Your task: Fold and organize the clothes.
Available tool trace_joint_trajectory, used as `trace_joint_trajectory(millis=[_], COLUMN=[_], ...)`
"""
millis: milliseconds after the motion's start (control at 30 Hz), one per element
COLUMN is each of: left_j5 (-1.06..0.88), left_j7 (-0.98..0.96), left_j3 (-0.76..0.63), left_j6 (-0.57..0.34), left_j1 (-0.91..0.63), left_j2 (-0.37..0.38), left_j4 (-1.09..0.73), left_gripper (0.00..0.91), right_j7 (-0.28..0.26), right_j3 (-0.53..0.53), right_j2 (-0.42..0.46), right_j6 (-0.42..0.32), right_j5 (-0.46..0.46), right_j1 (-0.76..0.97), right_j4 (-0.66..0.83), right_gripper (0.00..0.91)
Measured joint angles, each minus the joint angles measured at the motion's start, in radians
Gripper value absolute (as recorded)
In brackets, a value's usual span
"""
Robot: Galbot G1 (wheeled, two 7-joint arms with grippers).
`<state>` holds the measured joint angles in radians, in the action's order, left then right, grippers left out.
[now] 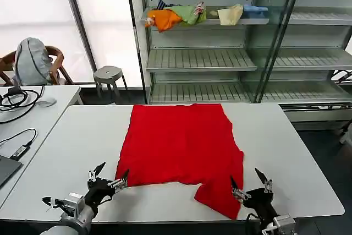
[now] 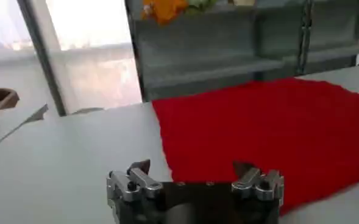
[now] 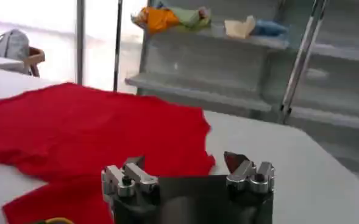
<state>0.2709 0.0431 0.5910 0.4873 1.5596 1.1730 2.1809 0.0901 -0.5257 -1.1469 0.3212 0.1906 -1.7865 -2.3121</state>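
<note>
- Red T-shirt [image 1: 179, 144]: plain bright red fabric, spread flat on the white table.
- Near right corner: one sleeve or flap juts toward the table's front edge.

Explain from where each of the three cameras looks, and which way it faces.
Head view: from the robot's head, forward and down at the white table with the bright red cotton T-shirt; open left gripper and open right gripper show.
Left wrist view: above the left gripper, facing the shirt's edge.
Right wrist view: above the right gripper.
All share the shirt and the metal shelves.
</note>
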Motion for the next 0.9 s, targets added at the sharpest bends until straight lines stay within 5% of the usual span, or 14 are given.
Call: trace_joint_trajectory(millis=[733,767,800,867,900], left_j5=[0.006,0.007,0.007,0.007,0.007], left_j7=[-0.005,-0.004,-0.004,-0.004,-0.004], left_j3=[0.021,0.021,0.021,0.021,0.021], left_j6=[0.078,0.079,0.08,0.081,0.082], left_j1=[0.011,0.011,0.011,0.009,0.008], left_j2=[-0.006,-0.006,-0.006,-0.006,-0.007], left_j4=[-0.026,-0.026,-0.027,-0.032,-0.036], left_gripper=[0.907,0.151,0.02,0.02,0.02], right_j7=[0.002,0.003,0.004,0.006,0.008], right_j3=[0.04,0.041,0.043,0.049,0.051], right_j2=[-0.006,-0.007,-0.008,-0.01,-0.011], right_j6=[0.049,0.05,0.051,0.053,0.056], right_j5=[-0.004,-0.004,-0.004,-0.002,-0.002], right_j1=[-0.094,-0.094,-0.094,-0.095,-0.096], right_j4=[-0.016,-0.016,-0.016,-0.017,-0.017], right_gripper=[0.907,0.907,0.907,0.534,0.202])
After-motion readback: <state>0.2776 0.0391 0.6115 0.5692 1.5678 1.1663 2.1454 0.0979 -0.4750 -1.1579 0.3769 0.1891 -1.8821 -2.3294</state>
